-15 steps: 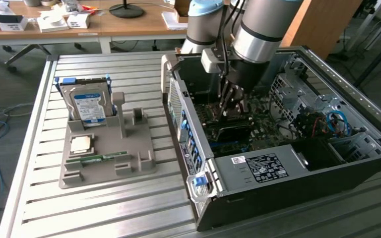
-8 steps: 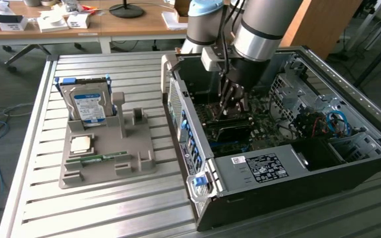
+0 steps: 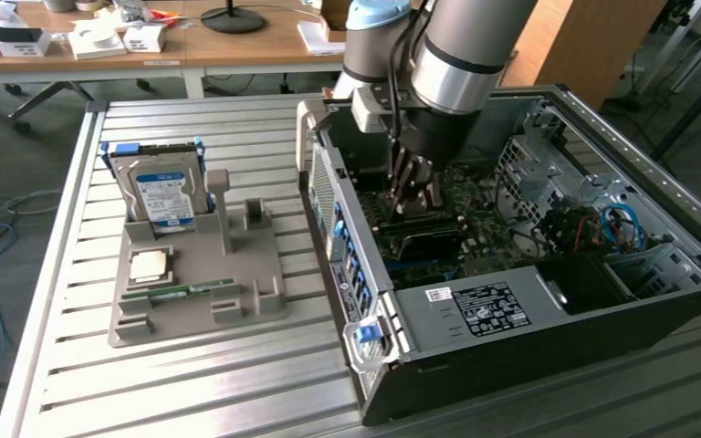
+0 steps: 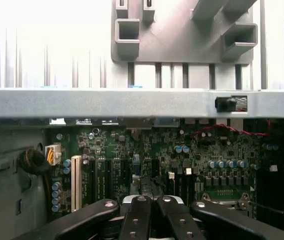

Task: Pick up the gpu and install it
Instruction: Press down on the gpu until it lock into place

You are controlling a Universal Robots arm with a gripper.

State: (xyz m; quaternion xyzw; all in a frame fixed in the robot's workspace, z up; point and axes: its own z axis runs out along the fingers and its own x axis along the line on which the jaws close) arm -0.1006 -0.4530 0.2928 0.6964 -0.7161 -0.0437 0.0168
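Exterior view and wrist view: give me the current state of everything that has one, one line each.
gripper: shut, lowered inside the case over the motherboard.
computer case: side panel off, lying open side up.
hard drive: standing upright in the grey holder.
memory stick: standing on its long edge in the holder.
grey holder: flat on the slatted table, slot beside the hard drive empty.
gpu: cannot tell.

My arm reaches straight down, wrist vertical.
My hand (image 3: 409,203) hangs low at the end of it, its fingers (image 4: 136,220) drawn together side by side, closed with no gap between them.
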